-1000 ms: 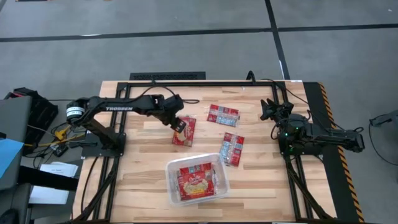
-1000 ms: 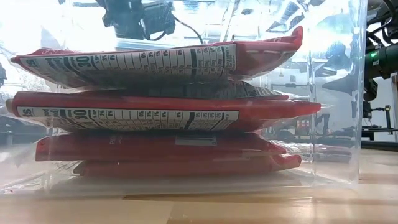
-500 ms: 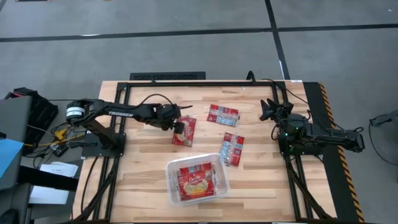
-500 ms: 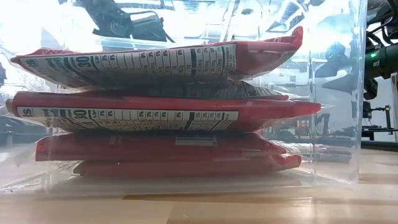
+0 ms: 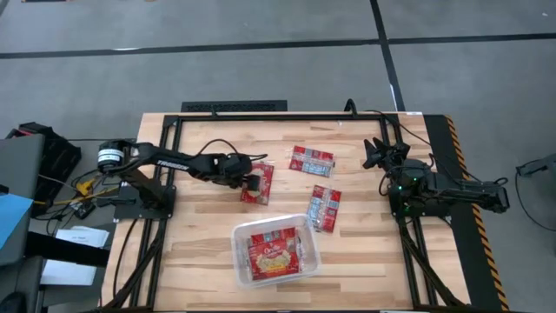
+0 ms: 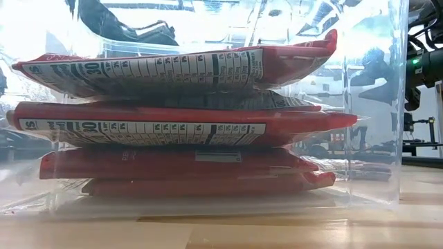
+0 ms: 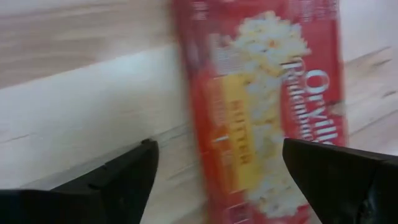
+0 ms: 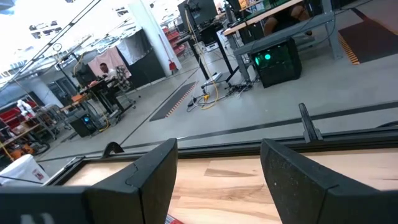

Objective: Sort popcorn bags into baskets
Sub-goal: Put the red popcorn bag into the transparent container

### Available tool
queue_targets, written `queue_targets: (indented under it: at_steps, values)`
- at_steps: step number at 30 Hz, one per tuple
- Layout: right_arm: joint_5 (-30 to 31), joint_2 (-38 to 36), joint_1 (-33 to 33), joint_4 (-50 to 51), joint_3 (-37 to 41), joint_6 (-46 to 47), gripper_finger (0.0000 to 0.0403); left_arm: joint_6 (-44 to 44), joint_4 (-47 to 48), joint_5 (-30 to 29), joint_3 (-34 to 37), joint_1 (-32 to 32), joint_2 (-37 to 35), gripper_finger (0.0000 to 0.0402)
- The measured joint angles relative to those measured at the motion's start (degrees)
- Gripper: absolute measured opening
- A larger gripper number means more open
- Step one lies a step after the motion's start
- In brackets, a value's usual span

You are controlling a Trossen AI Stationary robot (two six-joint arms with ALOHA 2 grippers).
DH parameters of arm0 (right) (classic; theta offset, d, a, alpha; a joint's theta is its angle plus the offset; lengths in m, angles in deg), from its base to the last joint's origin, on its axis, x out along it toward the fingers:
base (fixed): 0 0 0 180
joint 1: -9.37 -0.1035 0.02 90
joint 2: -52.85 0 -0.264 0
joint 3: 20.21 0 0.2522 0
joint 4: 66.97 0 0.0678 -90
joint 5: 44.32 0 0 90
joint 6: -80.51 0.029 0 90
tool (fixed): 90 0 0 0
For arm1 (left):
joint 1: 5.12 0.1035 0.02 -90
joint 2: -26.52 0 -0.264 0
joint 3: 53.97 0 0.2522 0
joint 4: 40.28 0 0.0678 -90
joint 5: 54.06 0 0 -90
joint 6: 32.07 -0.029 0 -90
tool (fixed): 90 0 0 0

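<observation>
Three red popcorn bags lie flat on the wooden table: one [image 5: 261, 185] at centre left, one [image 5: 311, 160] farther back, one [image 5: 325, 208] to the right. My left gripper [image 5: 251, 180] hangs open low over the first bag [image 7: 267, 112], slanting down. One finger [image 7: 134, 174] stands past the bag's long edge, the other [image 7: 329, 174] over its face. The clear basket [image 5: 236, 254] near the front edge holds a stack of several bags [image 6: 180, 124]. My right gripper [image 8: 217, 177] waits open at the table's right side [image 5: 375, 153].
The basket's clear wall [image 6: 377, 104] fills the low view, with my left arm [image 6: 118, 28] seen through it. A black frame [image 5: 287, 117] runs along the table's far edge and sides. Bare wood lies at the front left [image 5: 195, 252].
My left gripper has sunk toward the centre-left bag and its wrist has rolled; the arm now lies flatter over the table. The bags and the basket have stayed where they were.
</observation>
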Motion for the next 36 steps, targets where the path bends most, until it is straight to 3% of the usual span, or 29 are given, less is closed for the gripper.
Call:
queue_targets:
  at_steps: [6,9,12,18,20,27,36]
  values:
    - [0.02,0.0,0.02,0.0,0.0,0.0,0.0255,0.24,-7.62,2.15,-0.27,-0.71,5.86,0.0333]
    - [0.0,0.0,0.02,0.0,0.0,0.0,0.0255,1.43,-8.3,2.13,-0.5,-0.66,7.83,0.0302]
    - [-0.01,0.0,0.02,0.0,0.0,0.0,0.0255,1.59,-9.4,1.44,-0.64,-0.65,9.81,0.0237]
    - [0.0,0.0,0.02,0.0,0.0,0.0,0.0255,-1.5,-14.09,0.07,-0.22,-0.54,11.81,0.0054]
    - [0.0,0.0,0.02,0.0,0.0,0.0,0.0255,-1.67,-14.95,0.16,-0.13,-0.37,11.95,0.0017]
    - [0.0,0.0,0.02,-1.05,0.0,0.02,0.0255,0.39,-15.79,3.13,0.11,0.56,9.66,0.0002]
    - [-0.03,-0.02,0.02,-1.36,0.0,0.02,0.0255,-4.46,-6.7,1.11,-3.17,0.75,-3.41,0.0]
